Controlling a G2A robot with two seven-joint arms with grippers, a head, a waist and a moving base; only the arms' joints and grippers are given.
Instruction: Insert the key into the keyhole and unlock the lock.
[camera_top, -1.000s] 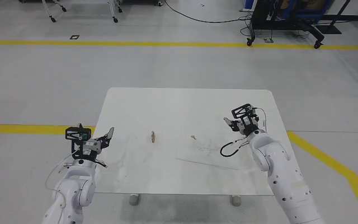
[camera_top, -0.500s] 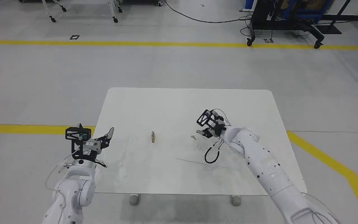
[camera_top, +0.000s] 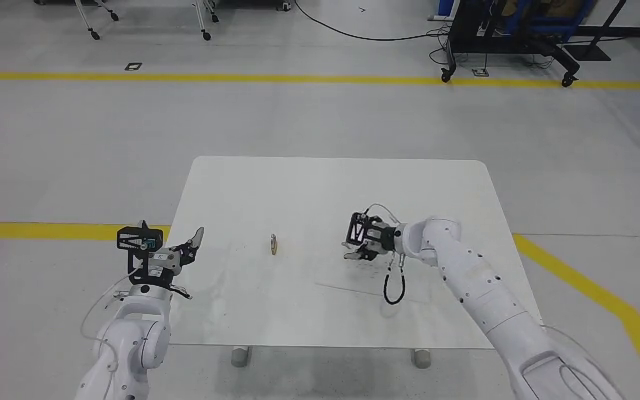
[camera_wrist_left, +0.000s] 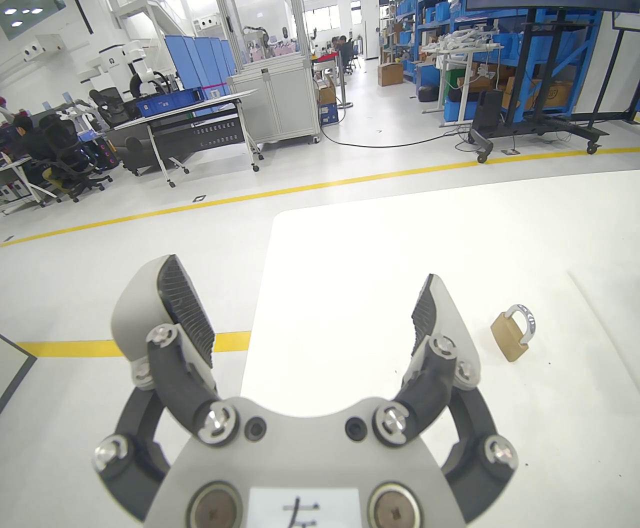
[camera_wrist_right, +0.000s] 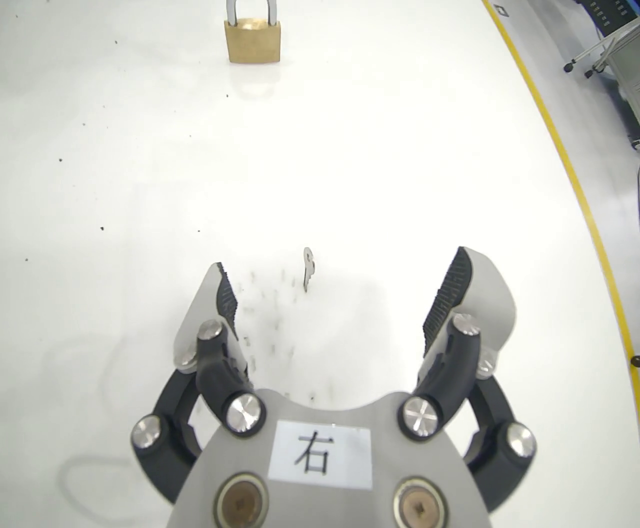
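A brass padlock (camera_top: 273, 244) with a silver shackle lies on the white table (camera_top: 300, 190), left of centre. From the left wrist it is the padlock (camera_wrist_left: 511, 334), off to one side of my open left gripper (camera_wrist_left: 300, 295). That left gripper (camera_top: 172, 242) hangs at the table's left edge. A small silver key (camera_wrist_right: 308, 267) lies flat on scuffed table surface, just ahead of my open right gripper (camera_wrist_right: 340, 280) and nearer one finger. The padlock (camera_wrist_right: 253, 37) lies well beyond the key. In the top view the right gripper (camera_top: 354, 243) sits low near the table's middle.
A black cable (camera_top: 392, 285) loops from the right arm down over the table. Yellow floor lines (camera_top: 300, 78) run around the table. Shelves and carts (camera_top: 510, 30) stand far behind it.
The right arm has swung left across the table, from near the right edge to the key by the middle. The left arm and the padlock have stayed put.
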